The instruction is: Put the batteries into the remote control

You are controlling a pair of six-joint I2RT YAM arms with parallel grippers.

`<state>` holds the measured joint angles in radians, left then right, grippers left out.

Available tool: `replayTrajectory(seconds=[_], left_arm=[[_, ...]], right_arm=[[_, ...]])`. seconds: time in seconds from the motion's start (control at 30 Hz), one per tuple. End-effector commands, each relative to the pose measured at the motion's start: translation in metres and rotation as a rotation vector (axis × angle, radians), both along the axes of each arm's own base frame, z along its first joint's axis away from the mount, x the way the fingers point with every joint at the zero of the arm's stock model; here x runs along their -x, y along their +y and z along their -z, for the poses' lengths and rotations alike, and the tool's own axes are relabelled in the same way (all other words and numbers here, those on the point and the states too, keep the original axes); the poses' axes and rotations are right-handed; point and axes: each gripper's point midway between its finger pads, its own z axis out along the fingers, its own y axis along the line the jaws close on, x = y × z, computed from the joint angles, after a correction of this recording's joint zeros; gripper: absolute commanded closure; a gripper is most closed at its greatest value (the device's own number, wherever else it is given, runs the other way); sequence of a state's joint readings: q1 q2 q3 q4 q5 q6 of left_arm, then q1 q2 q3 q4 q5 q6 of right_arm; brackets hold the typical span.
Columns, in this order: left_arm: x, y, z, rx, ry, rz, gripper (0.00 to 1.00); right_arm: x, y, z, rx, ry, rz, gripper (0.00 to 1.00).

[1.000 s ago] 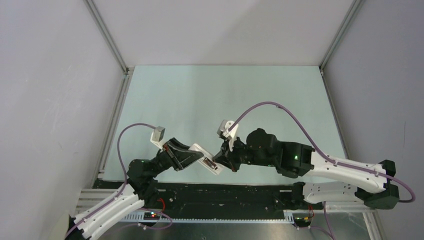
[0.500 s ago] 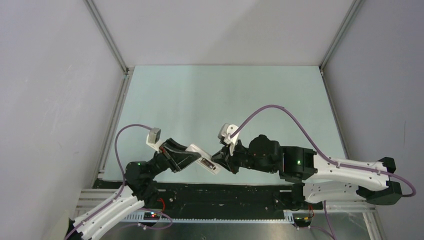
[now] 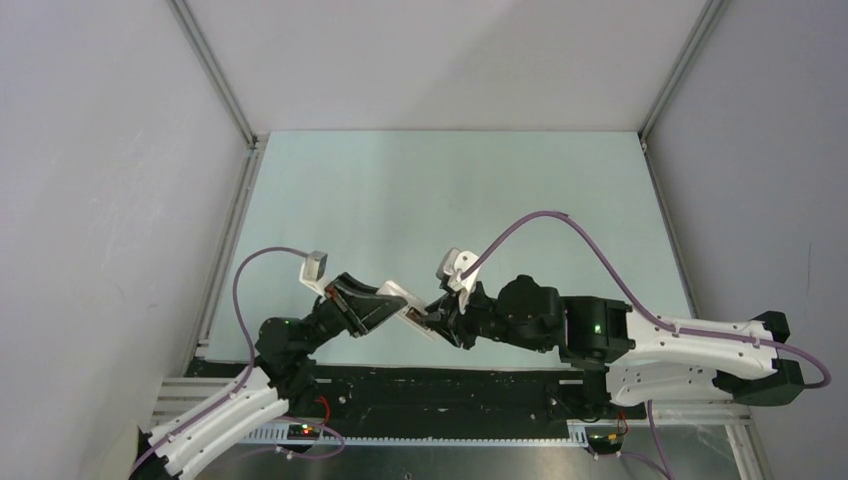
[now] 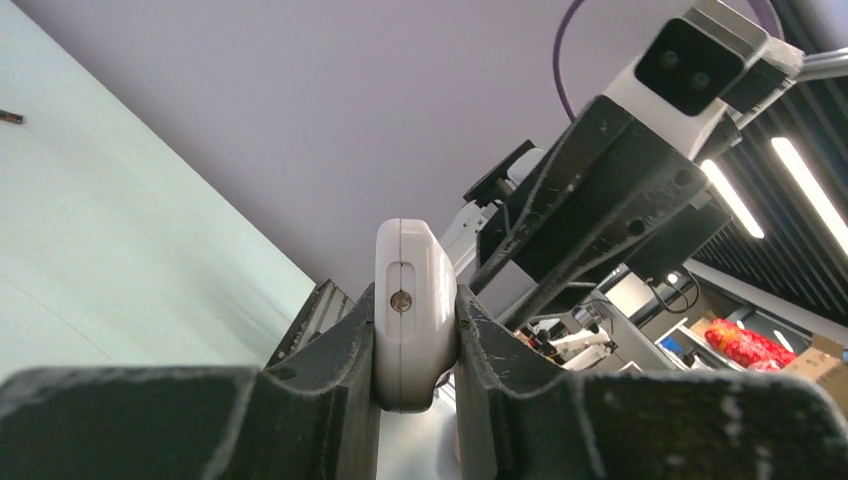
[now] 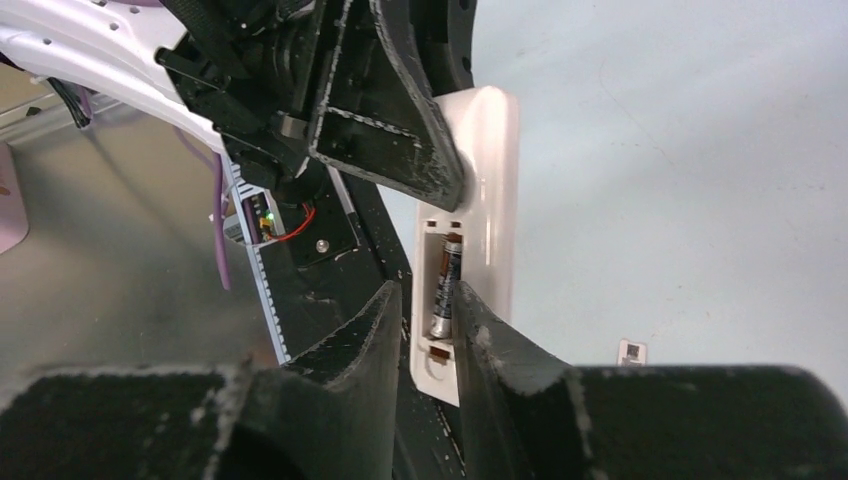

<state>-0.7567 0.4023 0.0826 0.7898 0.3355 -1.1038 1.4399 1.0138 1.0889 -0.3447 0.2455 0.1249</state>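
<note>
We are holding the remote control [image 4: 414, 262] clamped edge-on in the left pincer [image 4: 415, 305]. It is lifted off the table [image 5: 650, 140] near the front edge, with its open back recess facing the right arm. The right pincer [image 5: 427, 300] is standing at that recess with its fingers narrowly parted. One battery [image 5: 446, 275] is lying lengthwise in the slot between them. We cannot tell whether the pads are gripping it or merely flanking it. We are not making out a second battery for certain.

We are judging the main danger to be the push itself. Pressing the cell home is loading a handset held only by its edges, so it could be twisting or sliding in the left pincer and dropping. A half-seated cell could also be springing out as the fingers part, or a fingertip could be jamming against the recess wall.
</note>
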Motion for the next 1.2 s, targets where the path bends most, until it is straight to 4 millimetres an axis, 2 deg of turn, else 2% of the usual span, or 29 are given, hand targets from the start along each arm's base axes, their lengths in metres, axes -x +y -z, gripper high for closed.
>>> replayTrajectory(seconds=[0.0, 0.1, 0.3, 0.6, 0.9, 0.97, 1.0, 1.03, 1.07, 1.13, 1.17], left_arm=[[-0.007, 0.001, -0.009, 0.03, 0.026, -0.022, 1.0], [-0.009, -0.001, -0.008, 0.02, 0.038, -0.025, 1.0], [-0.014, -0.004, 0.0, -0.006, 0.067, -0.035, 1.0], [-0.016, -0.003, 0.004, -0.018, 0.086, -0.049, 1.0], [-0.032, -0.005, 0.025, -0.126, 0.127, -0.121, 1.0], [-0.042, -0.005, 0.039, -0.201, 0.142, -0.171, 1.0], [-0.045, -0.005, 0.048, -0.257, 0.145, -0.191, 1.0], [-0.05, -0.004, 0.06, -0.304, 0.166, -0.216, 1.0], [-0.053, -0.003, 0.063, -0.335, 0.153, -0.235, 1.0], [-0.061, 0.0, 0.081, -0.41, 0.179, -0.275, 1.0], [-0.065, 0.002, 0.095, -0.457, 0.211, -0.296, 1.0]], right_arm=[[0.004, 0.01, -0.016, -0.068, 0.016, 0.0, 0.7], [0.007, 0.017, -0.01, -0.062, 0.038, -0.004, 0.7], [-0.002, 0.027, 0.007, -0.035, 0.075, 0.075, 0.7], [-0.012, 0.025, 0.029, 0.023, 0.115, 0.155, 0.7], [-0.038, 0.0, 0.034, 0.002, 0.148, 0.325, 0.7], [-0.046, -0.01, 0.036, -0.017, 0.163, 0.371, 0.7], [-0.049, -0.015, 0.031, -0.047, 0.176, 0.388, 0.7], [-0.054, -0.02, 0.036, -0.055, 0.194, 0.415, 0.69], [-0.057, -0.027, 0.032, -0.081, 0.205, 0.434, 0.69], [-0.069, -0.043, 0.042, -0.105, 0.262, 0.504, 0.66], [-0.081, -0.054, 0.056, -0.113, 0.312, 0.57, 0.62]])
